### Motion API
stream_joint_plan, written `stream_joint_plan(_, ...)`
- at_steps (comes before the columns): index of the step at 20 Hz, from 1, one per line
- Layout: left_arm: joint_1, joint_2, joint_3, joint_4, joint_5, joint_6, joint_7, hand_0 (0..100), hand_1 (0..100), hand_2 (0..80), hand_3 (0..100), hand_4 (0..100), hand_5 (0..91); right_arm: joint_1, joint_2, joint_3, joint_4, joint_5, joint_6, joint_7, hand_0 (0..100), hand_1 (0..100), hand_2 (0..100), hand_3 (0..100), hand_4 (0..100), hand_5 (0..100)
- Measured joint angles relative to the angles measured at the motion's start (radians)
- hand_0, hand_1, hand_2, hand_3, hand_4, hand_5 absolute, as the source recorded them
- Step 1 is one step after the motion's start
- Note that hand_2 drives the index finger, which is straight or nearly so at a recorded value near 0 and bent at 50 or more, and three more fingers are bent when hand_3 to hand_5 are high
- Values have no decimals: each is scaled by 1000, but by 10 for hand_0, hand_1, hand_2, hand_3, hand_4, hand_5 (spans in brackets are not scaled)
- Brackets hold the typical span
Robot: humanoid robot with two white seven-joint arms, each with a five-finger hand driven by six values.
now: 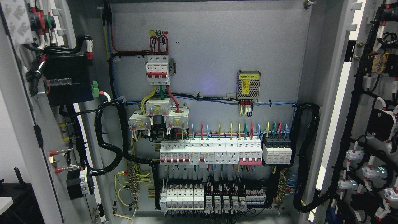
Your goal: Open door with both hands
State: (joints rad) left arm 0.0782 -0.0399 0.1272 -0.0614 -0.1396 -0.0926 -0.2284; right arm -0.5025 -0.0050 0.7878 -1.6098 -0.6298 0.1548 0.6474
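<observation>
The right door is standing wide open but the left door only partly, so the opening looks unfinished as far as this view shows. The left door [18,124] is filling the left edge of the frame, the right door [373,124] the right edge, each showing its wired inner face. Between them the cabinet's back panel [211,62] is facing the camera, with rows of circuit breakers [211,152] sitting across the lower middle. Neither hand is appearing anywhere in the frame, so I cannot tell whether either is spread, pressed together or holding anything.

back panel [217,56] | grey, upright | carries breakers [158,70], power supply [248,85], breaker row [211,152]
</observation>
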Motion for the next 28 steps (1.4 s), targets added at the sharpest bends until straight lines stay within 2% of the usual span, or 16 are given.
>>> stream_joint_plan(3, 0, 0, 0, 0, 0, 0, 0, 0, 0, 0, 0, 31, 0, -1, 3, 10, 0, 14, 4, -2, 0, 0, 0, 0, 0, 0)
stream_joint_plan(13, 0, 0, 0, 0, 0, 3, 0, 0, 0, 0, 0, 31, 0, -15, 46, 31, 2, 43, 45, -12, 0, 0, 0, 0, 0, 0)
stream_joint_plan(22, 0, 0, 0, 0, 0, 0, -1, 0, 0, 0, 0, 32, 0, -22, 81, 36, 11, 86, 52, -22, 0, 0, 0, 0, 0, 0)
stream_joint_plan(28, 0, 0, 0, 1, 0, 0, -1, 0, 0, 0, 0, 32, 0, -13, 86, 16, 31, 110, 26, -59, 0, 0, 0, 0, 0, 0)
